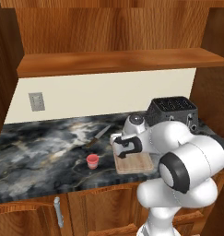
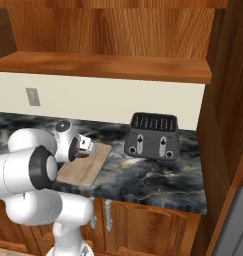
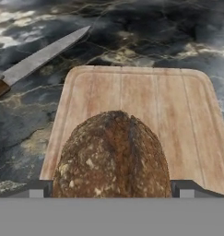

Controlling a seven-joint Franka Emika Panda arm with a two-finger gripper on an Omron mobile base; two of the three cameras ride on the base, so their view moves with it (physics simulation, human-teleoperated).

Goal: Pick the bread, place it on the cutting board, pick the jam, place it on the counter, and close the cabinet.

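The bread (image 3: 114, 156), a dark brown speckled lump, sits between my two fingertips in the hand view, and both tips touch its sides. My gripper (image 3: 111, 189) is shut on it, low over the near end of the cutting board (image 3: 141, 101). In the left base view the gripper (image 1: 125, 150) hangs over the board's (image 1: 137, 164) left part. The pink jam (image 1: 92, 161) stands upright on the counter (image 1: 39, 152), left of the board. Above, the cabinet (image 1: 118, 62) is open and its inner shelf is bare.
A knife (image 3: 39, 57) lies on the counter beyond the board's left corner, also seen as a knife (image 1: 98, 135) behind the jam. A black toaster (image 2: 153, 136) stands right of the board. A wooden side wall (image 2: 228, 100) rises at far right.
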